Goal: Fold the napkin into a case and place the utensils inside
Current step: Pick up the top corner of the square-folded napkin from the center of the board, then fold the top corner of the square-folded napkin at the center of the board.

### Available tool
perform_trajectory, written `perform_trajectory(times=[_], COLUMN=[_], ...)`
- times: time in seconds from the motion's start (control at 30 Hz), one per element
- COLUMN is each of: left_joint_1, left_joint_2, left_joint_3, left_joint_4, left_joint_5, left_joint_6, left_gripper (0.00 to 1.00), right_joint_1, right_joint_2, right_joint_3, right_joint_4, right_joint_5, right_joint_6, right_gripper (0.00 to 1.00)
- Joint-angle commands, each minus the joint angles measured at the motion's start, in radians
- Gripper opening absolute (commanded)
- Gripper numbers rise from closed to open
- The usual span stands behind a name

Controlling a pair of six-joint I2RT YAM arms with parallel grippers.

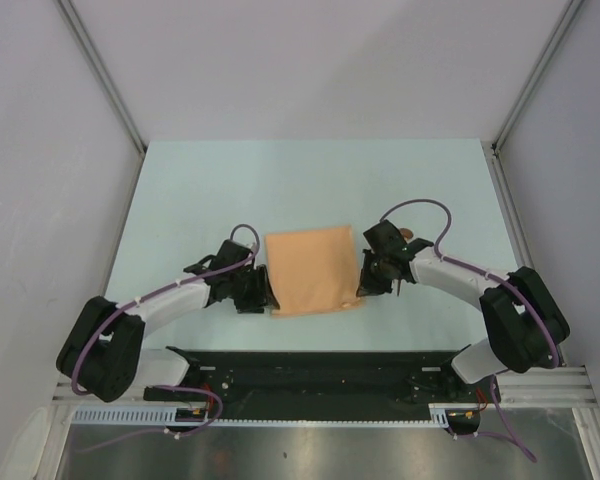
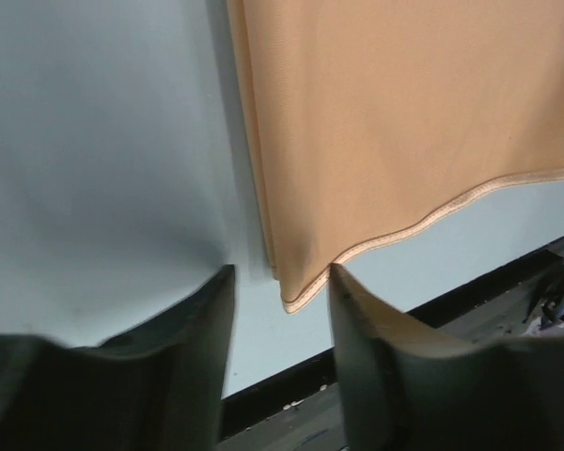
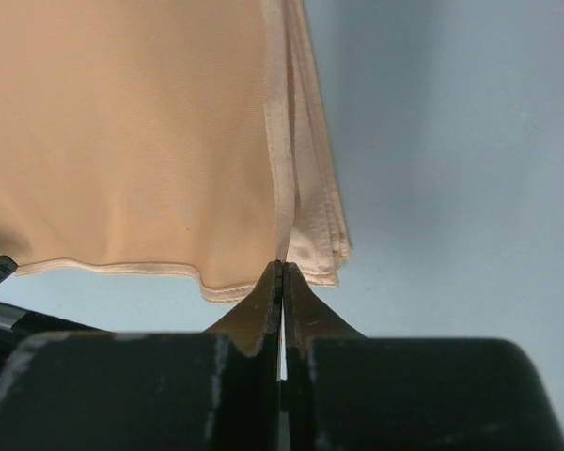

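While napkin lies part-folded on tabletop, left gripper is held released astride near left corner. Right gripper is clenched at near right hem, probably for next fold; catch on cloth unclear.

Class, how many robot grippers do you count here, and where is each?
2. The left gripper stands open at the near left corner of the napkin; the right gripper is shut on its near right corner. None appears hidden.

White-shelled arms, black grippers, looping purple cables.
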Motion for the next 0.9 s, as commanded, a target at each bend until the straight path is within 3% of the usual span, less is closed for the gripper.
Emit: perform_trajectory(times=[0.0,0.07,0.17,0.33,0.43,0.87], left_joint_1=[-0.003,0.006,0.032,0.04,0.038,0.04], left_joint_2=[-0.097,-0.122,-0.145,-0.006,0.031,-0.051], left_joint_3=[0.072,0.108,0.171,0.231,0.208,0.103], left_joint_4=[-0.097,-0.133,-0.121,-0.044,0.016,0.014], left_joint_5=[-0.099,-0.151,-0.199,-0.097,-0.06,-0.158], left_joint_6=[0.009,0.012,0.009,0.035,0.009,0.006], left_gripper=[0.57,0.63,0.63,0.43,0.37,0.26], right_joint_1=[0.0,0.0,-0.001,-0.006,-0.02,-0.021], right_joint_2=[0.008,0.044,0.165,0.428,0.541,0.728], right_joint_3=[0.063,0.109,0.186,0.453,0.572,0.75], right_joint_4=[0.11,0.188,0.27,0.333,0.358,0.418], right_joint_5=[-0.057,-0.103,-0.134,-0.228,-0.286,-0.441], right_joint_6=[-0.027,-0.03,-0.043,-0.076,-0.059,-0.037], right_gripper=[0.0,0.0,0.0,0.0,0.0,0.0])
